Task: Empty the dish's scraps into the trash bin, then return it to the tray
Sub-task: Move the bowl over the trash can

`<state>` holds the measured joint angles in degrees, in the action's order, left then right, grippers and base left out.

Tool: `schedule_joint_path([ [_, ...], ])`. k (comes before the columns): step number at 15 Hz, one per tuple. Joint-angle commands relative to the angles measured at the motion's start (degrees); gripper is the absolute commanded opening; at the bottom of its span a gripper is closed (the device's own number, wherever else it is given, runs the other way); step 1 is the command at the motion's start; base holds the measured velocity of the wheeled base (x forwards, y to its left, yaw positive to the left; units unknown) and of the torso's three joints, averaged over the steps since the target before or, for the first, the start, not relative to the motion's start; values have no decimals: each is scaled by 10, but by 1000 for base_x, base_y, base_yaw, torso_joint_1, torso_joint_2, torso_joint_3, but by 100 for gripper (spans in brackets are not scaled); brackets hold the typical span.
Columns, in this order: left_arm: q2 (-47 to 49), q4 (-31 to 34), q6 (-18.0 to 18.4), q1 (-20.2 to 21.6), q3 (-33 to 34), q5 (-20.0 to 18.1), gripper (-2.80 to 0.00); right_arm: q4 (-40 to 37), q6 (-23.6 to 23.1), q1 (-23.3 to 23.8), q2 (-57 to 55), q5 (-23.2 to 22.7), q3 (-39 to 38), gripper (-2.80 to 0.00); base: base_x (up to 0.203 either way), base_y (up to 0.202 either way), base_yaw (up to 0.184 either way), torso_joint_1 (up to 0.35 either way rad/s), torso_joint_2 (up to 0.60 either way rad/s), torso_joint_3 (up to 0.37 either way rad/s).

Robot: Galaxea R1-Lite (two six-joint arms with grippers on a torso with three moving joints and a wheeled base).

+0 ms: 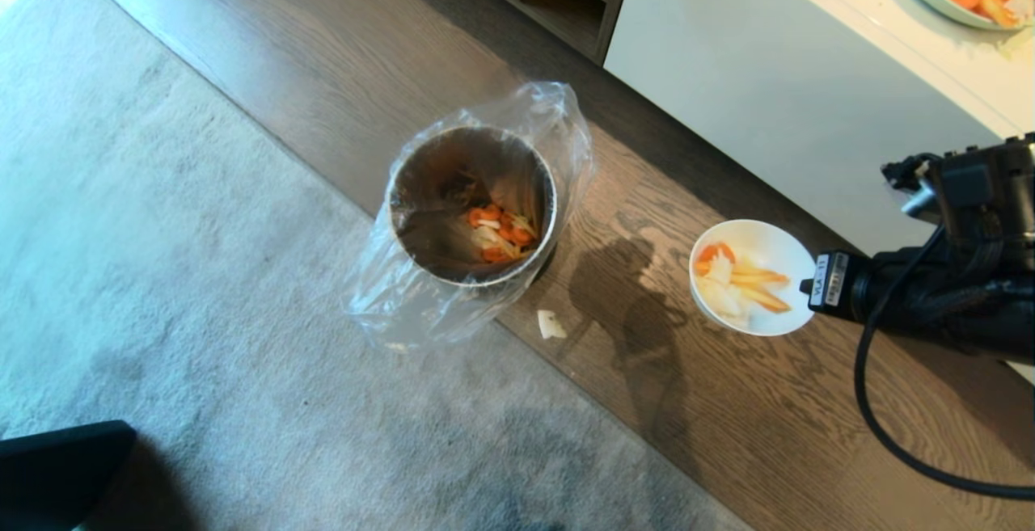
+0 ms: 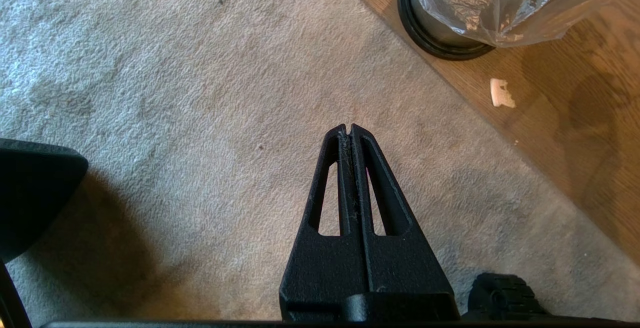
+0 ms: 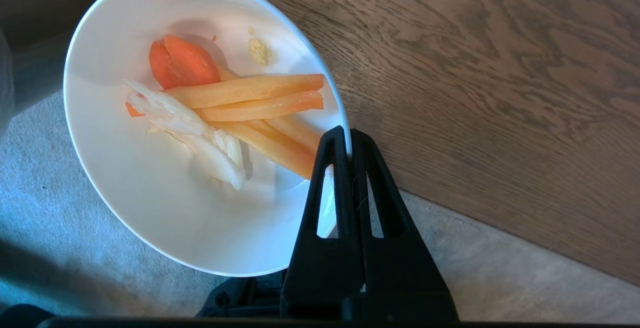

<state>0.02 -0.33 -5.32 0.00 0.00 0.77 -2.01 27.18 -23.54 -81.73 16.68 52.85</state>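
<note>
Right gripper [image 3: 348, 141] clamped on the dish's rim, load not yet tipped.

Pinched by its near edge, the dish [image 1: 754, 276] hangs over the wood floor to the right of the trash bin [image 1: 473, 204], well apart from it and roughly level, with the scraps [image 1: 740, 278] inside: an orange chunk, pale yellow strips, white bits. Food already lies in the bin's bag, and one white bit [image 1: 551, 324] sits on the floor just beside the bin. Emptying is left, then the return; the tray is out of view, probably up on the white counter [image 1: 817, 46]. Left gripper [image 2: 351, 129] hangs closed and empty over the carpet [image 2: 175, 93].
</note>
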Motion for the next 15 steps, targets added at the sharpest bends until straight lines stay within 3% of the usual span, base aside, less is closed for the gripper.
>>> schedule_joint_path([
  [1,0,0,0,0,0,0,-280,0,-14,0,-3,0,36,-280,0,0,0,0,0,0],
  [7,0,0,0,0,0,0,-280,-1,-112,-11,-89,-4,222,-280,0,0,0,0,0,0],
  [15,0,0,0,0,0,0,-280,-5,-197,-171,-218,-1,440,-280,0,0,0,0,0,0],
])
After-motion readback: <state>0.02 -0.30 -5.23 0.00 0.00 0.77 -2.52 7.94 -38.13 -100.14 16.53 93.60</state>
